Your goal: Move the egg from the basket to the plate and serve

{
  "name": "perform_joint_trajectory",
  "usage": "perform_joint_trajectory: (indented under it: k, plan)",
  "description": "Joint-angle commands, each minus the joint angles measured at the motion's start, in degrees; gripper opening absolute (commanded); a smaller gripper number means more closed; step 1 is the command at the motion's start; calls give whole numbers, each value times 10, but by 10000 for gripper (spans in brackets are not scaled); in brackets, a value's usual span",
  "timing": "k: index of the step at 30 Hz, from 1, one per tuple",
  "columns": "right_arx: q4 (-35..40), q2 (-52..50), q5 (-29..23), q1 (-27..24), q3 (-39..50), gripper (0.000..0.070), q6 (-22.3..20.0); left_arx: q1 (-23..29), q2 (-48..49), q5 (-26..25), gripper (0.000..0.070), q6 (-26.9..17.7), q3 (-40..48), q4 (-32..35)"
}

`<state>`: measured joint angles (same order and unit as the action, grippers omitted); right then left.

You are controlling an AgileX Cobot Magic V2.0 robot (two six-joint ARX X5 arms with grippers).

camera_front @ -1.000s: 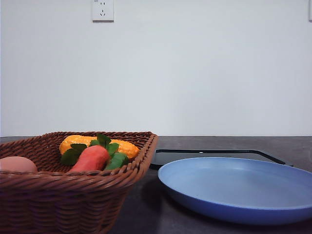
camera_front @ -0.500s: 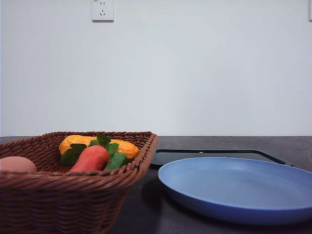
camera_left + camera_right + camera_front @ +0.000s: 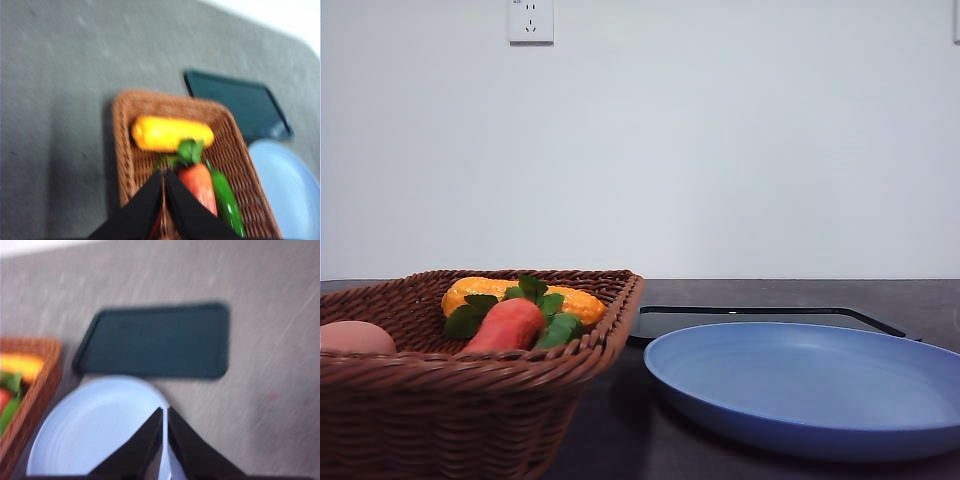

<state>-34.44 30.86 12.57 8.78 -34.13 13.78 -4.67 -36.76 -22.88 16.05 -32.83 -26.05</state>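
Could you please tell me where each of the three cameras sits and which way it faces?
Front: low at table height, facing the wall past the basket and plate.
Left wrist: above the basket, looking down; shut left claw shows.
Right wrist: above the plate and black tray; shut right claw shows.
All share basket and plate.

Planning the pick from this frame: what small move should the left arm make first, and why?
Probably open the left gripper, whose fingers look shut, high over the basket. The egg lies at the basket's near left end, untouched, and the plate is bare.
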Motion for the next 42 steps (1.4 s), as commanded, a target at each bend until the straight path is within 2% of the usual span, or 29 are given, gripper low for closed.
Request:
perform_joint_trajectory:
  k: [1,5,11,13,17,20,28,35,42]
  plan:
    - [-14,26,24,0,-11,0,-12,-9,-28,-15,0,-56,-27,-29]
    - [-39,86,84,0,-13,0,-26,-37,-80,-33,0,-122,-73,-108]
    - [-62,172,99,0,-13,0,-27,-68,-111,-33,15,-124,-87,-116]
    - [-58,198,99,0,-13,59,-27,-72,-112,-33,80,-124,-87,-115]
    - [-42,255,99,0,-13,205,-26,-74,-112,-33,264,-121,-87,-114]
    - [-23,295,99,0,-13,217,-26,-74,-112,-33,312,-116,-87,-114]
    - [41,395,103,0,-13,217,-26,-74,-112,-33,313,-106,-87,-117]
    - [84,459,147,0,-13,206,-18,-74,-112,-33,313,-106,-87,-117]
    - [88,470,144,0,-13,3,-13,-74,-112,-33,312,-106,-87,-117]
